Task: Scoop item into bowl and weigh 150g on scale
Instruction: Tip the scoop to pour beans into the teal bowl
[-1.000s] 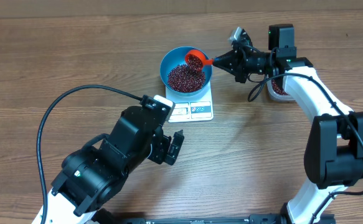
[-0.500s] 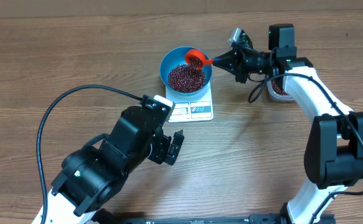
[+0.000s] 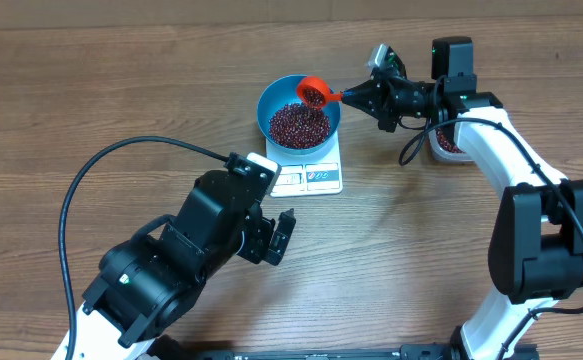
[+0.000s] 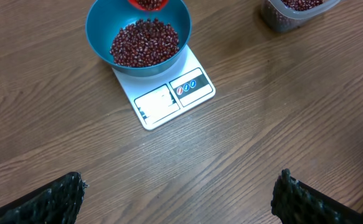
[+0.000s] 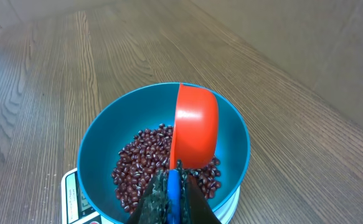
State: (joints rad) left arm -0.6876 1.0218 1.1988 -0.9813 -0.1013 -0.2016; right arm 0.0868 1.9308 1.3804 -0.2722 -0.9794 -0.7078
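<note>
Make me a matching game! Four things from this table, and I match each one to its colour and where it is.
Things:
1. bowl
2. scoop
3. scale
4. container

Colour and place:
A. orange-red, held by the right gripper over the bowl
B. white, lying flat on the table
C. bright blue, sitting on the scale
D. clear, standing on the table away from the scale

Pairs: 1-C, 2-A, 3-B, 4-D

Wood-grain table (image 3: 121,90): white scale (image 4: 169,102) mid-table; clear container (image 4: 279,18) apart, to its right.
</note>
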